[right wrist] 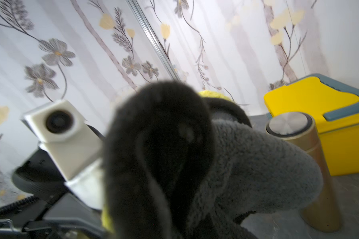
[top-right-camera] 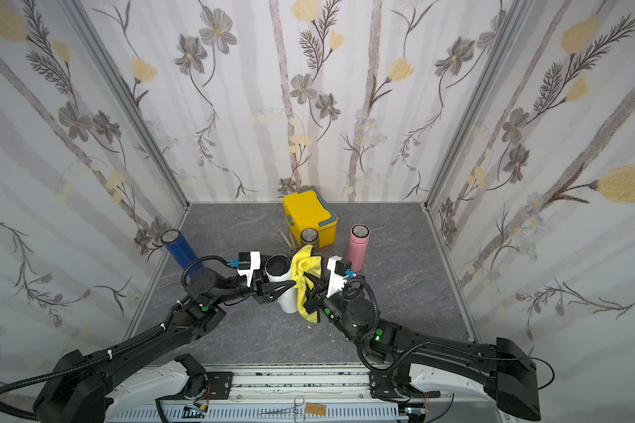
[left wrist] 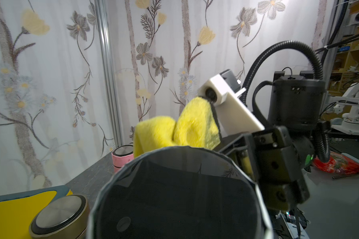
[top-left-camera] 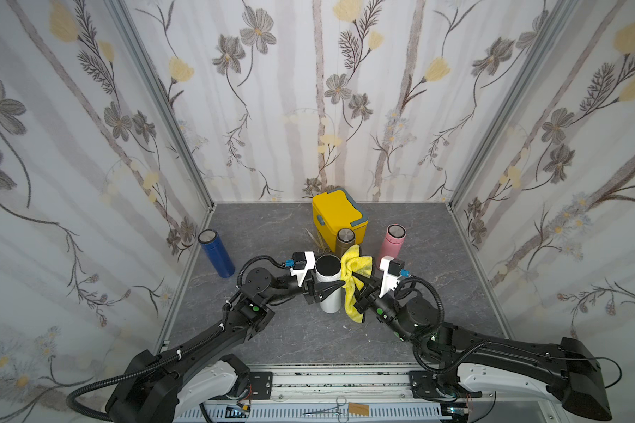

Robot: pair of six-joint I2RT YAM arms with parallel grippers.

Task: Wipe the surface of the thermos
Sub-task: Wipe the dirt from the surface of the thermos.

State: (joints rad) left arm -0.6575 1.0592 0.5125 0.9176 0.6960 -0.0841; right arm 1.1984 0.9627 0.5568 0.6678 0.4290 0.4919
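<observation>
A dark grey marbled worktop sits boxed in by three panels of floral wallpaper; that is my whole stage. Near its middle, in front of the clutter at the back edge, the white cylindrical thermos with a black top is clasped across its upper body by the left gripper, jaws closed round it; I cannot tell whether its base rests on the worktop. The right gripper is pinched tight on a fluffy yellow cloth with a grey reverse; the cloth lies against the thermos wall on the side facing the right arm, and a tail of it hangs down beside the flask; in the right wrist view the cloth fills most of the picture.

I judge the wiping itself to be in hand; the next move calls for a stroke along the wall under steady pressure while the left gripper holds firm, then a turn of the thermos to bring round the untouched side.

Behind stand a yellow plastic box with blue-grey lid trim, a bronze flask with a steel cap just in front of it, a pink flask toward the right edge and a blue flask near the left edge; none of them, nor the thermos, shows a brand, label or writing that I can read.
</observation>
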